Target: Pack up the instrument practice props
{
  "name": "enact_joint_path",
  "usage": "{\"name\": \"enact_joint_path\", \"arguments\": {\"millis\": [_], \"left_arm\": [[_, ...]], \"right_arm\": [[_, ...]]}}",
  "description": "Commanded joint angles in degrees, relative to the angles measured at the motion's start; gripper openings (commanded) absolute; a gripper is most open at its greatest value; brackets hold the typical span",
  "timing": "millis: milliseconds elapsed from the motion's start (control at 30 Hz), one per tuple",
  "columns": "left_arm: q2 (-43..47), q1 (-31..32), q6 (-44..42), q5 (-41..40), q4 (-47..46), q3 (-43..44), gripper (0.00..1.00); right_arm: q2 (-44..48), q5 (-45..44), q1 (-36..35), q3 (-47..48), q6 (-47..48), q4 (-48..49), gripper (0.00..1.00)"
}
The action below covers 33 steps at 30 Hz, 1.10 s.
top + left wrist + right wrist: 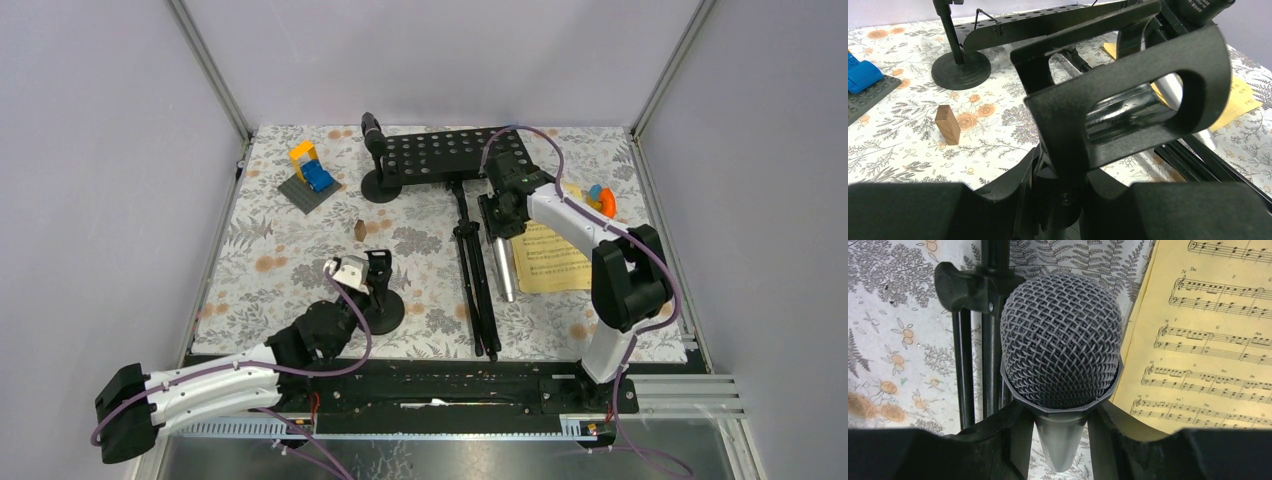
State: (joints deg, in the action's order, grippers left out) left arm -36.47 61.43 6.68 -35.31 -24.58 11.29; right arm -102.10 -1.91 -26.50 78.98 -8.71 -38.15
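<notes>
My left gripper (pixel 371 286) is shut on the stem of the near black disc-based post (pixel 385 312); in the left wrist view the jaws (pixel 1064 200) clamp the stem under its clip (pixel 1128 100). My right gripper (pixel 503 222) is shut on the silver microphone (pixel 507 275) just below its mesh head (pixel 1062 340). The black perforated rack (pixel 450 155) lies at the back, its tripod legs (pixel 478 290) stretched toward me. The yellow sheet-music pages (pixel 550 262) lie right of the microphone. The black microphone (pixel 372 130) stands in the far post (pixel 382 187).
A yellow-and-blue block build (pixel 310 170) sits at the back left. A small wooden block (pixel 360 229) stands between the two posts. An orange-green-blue toy (pixel 600 198) lies at the back right. Grey walls enclose the flowered table (pixel 270 290).
</notes>
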Motion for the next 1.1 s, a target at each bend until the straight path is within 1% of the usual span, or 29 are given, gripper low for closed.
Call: {"name": "enact_joint_path", "arguments": {"millis": [0,133,200,300,367,467,500,533,633,667,767,867,1000,1067], "left_arm": [[-0.1,0.0,1.4,1.1,-5.6,2.9,0.0],[-0.9,0.0,1.9,1.9,-7.1,2.5,0.0],[-1.3,0.0,2.3,1.7,-7.4,2.5,0.0],[-1.6,0.0,3.1,0.6,-7.0,2.5,0.0],[-1.3,0.0,3.3,-0.1,-6.8,2.4,0.0],[-0.3,0.0,3.7,-0.3,-6.3,2.2,0.0],[0.0,0.0,3.9,-0.3,-6.2,1.9,0.0],[0.4,0.0,4.1,-0.4,-6.1,1.6,0.01],[1.8,0.0,4.2,0.0,-6.2,0.5,0.1],[2.2,0.0,4.0,-0.2,-6.7,0.0,0.13],[2.0,0.0,2.2,-0.5,-7.8,-0.5,0.16],[0.8,0.0,1.3,-0.9,-9.3,-0.8,0.12],[-0.6,-0.1,0.8,-5.4,-15.9,-3.0,0.0],[-1.8,-0.9,-0.7,-6.5,-19.5,-3.9,0.0]], "right_arm": [[-1.5,0.8,0.1,-1.9,-0.8,4.9,0.13],[-1.5,-1.9,0.2,-6.5,-2.4,11.8,0.23],[-1.1,-2.8,0.1,-9.5,-3.5,15.7,0.31],[-0.4,-4.3,0.1,-13.7,-4.7,21.3,0.37],[0.0,-4.7,0.2,-16.1,-4.9,24.6,0.4],[0.2,-4.8,0.1,-18.1,-5.2,27.1,0.44],[0.3,-4.4,0.1,-18.4,-5.3,27.5,0.48],[0.6,-3.8,0.1,-18.8,-5.3,28.2,0.52],[2.4,-3.7,0.2,-19.0,-5.4,28.2,0.58],[3.3,-4.0,0.1,-19.0,-5.5,27.9,0.62],[6.9,-4.5,0.2,-18.8,-5.8,26.4,0.72],[12.2,-3.9,0.1,-19.4,-6.4,25.0,0.75],[20.9,-3.9,0.2,-21.1,-7.0,23.8,0.76],[24.2,-2.3,0.1,-21.6,-6.9,23.4,0.77]]}}
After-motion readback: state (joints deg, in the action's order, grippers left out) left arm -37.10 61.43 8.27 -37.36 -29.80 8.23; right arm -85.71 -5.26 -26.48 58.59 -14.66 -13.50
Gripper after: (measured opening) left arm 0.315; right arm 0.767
